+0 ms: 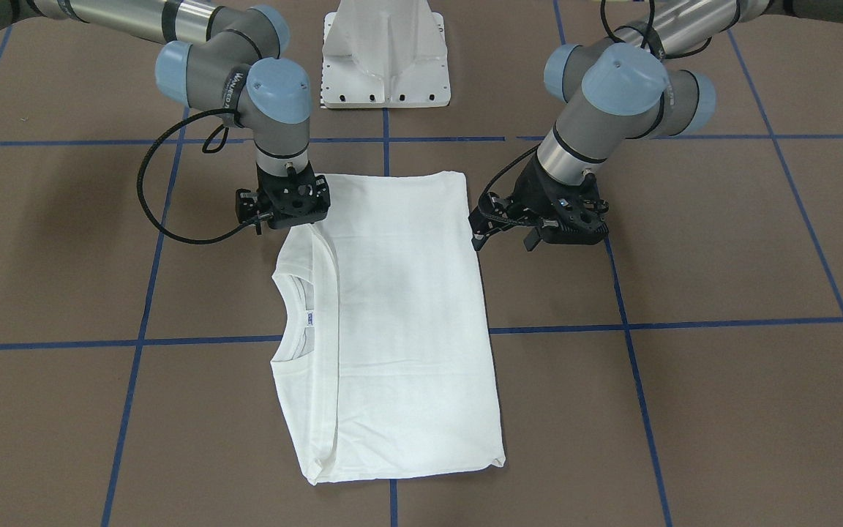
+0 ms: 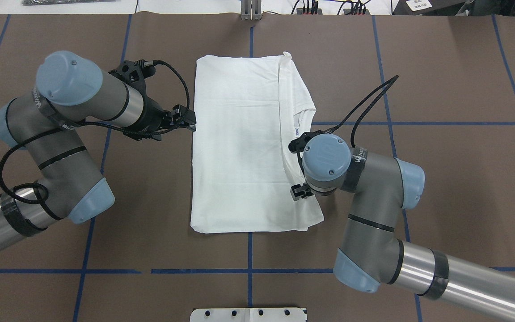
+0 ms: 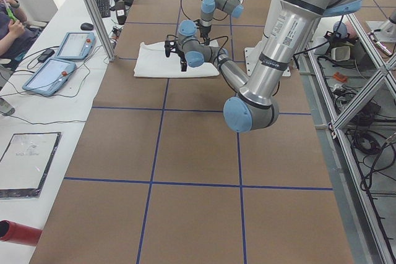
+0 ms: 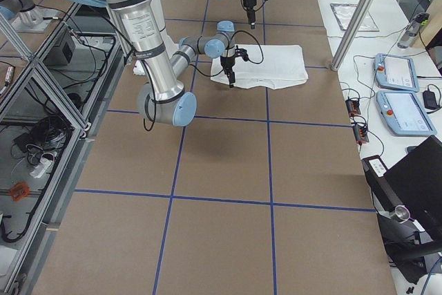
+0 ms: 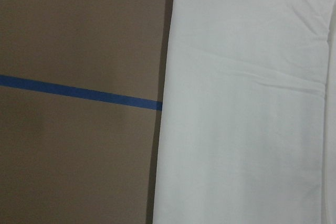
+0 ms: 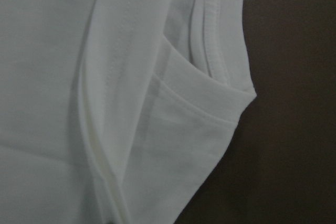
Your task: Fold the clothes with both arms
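The white T-shirt [image 1: 399,315] lies flat on the brown table, folded into a long rectangle, with its ribbed collar [image 1: 293,322] and small neck label [image 1: 310,318] on one long side. No printed text shows. It also shows in the overhead view [image 2: 239,152]. My left gripper [image 1: 560,236] is raised beside the plain long edge, off the cloth [image 5: 247,103]. My right gripper [image 1: 288,214] is over the collar-side edge near the robot-side corner; its wrist view shows collar [image 6: 210,24] and folds. Both grippers' fingers are open.
The white metal pedestal base [image 1: 385,58] stands at the robot's side of the table. Blue tape lines [image 1: 685,322] grid the brown surface. A side bench with tablets [image 3: 62,60] and an aluminium post [image 3: 93,10] stand beyond the far edge.
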`<state>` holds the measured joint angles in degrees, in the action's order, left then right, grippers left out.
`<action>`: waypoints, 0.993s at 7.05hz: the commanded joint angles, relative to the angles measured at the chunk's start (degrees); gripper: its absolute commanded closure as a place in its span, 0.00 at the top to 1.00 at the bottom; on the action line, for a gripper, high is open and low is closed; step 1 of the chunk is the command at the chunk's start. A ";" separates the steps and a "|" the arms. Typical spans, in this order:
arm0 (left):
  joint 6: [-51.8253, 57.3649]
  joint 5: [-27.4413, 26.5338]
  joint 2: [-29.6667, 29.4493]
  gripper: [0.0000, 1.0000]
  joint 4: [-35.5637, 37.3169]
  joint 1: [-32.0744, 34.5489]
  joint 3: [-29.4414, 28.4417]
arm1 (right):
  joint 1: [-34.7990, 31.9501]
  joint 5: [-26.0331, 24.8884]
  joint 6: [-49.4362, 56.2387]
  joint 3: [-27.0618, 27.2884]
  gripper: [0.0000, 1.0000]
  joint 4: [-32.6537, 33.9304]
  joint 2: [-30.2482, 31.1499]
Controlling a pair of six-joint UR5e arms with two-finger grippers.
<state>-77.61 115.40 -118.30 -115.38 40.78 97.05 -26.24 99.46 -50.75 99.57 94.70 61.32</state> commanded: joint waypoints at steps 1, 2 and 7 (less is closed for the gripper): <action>0.00 0.00 -0.09 1.00 -0.02 0.00 -0.02 | -1.44 1.08 0.03 7.55 1.00 1.53 7.12; 0.00 0.00 -0.26 1.00 -0.02 0.00 -0.02 | -2.32 1.52 -0.57 7.66 1.00 1.54 6.71; -12.06 -1.04 1.66 1.00 -3.68 -6.03 1.73 | -5.05 7.15 -8.28 13.18 1.00 -0.04 4.33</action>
<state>-82.97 115.19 -117.64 -116.42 38.16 98.01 -31.26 106.29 -55.21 111.38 95.50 65.60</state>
